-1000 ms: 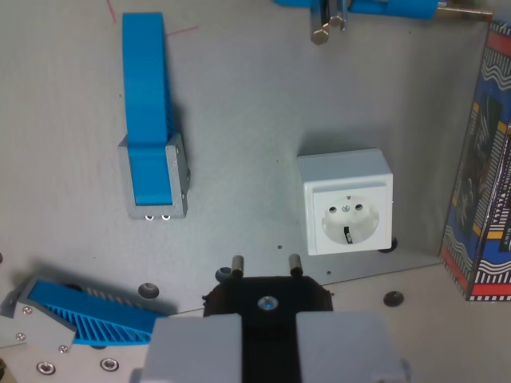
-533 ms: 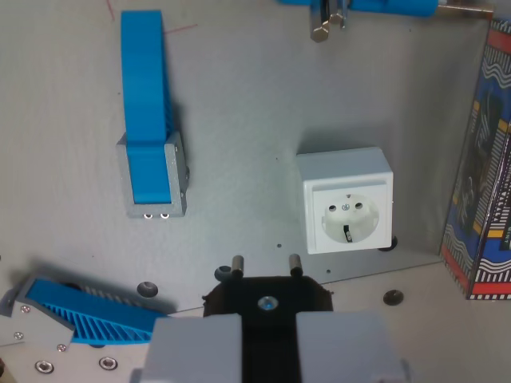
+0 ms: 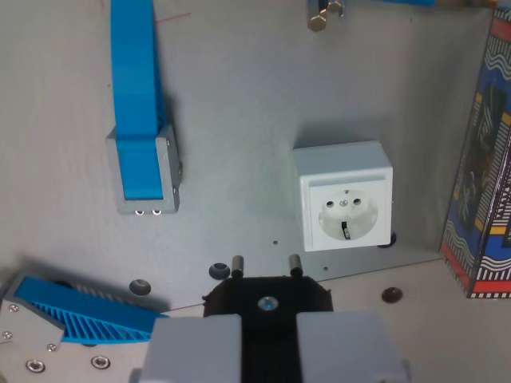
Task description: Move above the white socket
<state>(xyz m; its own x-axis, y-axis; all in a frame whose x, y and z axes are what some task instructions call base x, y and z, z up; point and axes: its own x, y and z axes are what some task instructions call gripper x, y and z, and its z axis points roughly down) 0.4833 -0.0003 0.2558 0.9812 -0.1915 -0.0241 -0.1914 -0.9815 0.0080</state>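
The gripper (image 3: 267, 307) clamps a black plug (image 3: 267, 297) with its two pins pointing up the frame, while the white socket (image 3: 344, 197) sits on the grey plate (image 3: 239, 120) toward the wrist view's right — just beyond the pins, offset right — near a patterned box (image 3: 485, 159).

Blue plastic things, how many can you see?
3: a long blue bar at upper left, a ribbed blue wedge at lower left, and a blue sliver at the top edge. More may lie outside the picture.
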